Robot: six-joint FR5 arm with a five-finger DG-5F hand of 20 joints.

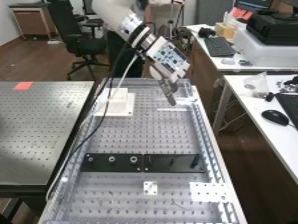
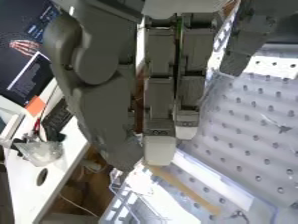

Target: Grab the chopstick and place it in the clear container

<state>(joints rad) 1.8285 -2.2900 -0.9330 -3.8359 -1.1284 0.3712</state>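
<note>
High view: we record the hand [image 1: 169, 92] right of upper centre, above the perforated bench [image 1: 149, 140]. Wrist view: the tan chopstick [image 2: 189, 192] slants beside a white strip [image 2: 213, 180], one end at the hand; whether gripped, we cannot tell.

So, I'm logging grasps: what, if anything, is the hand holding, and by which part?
The hand hides one end of the chopstick; whether it holds it cannot be told.
</note>
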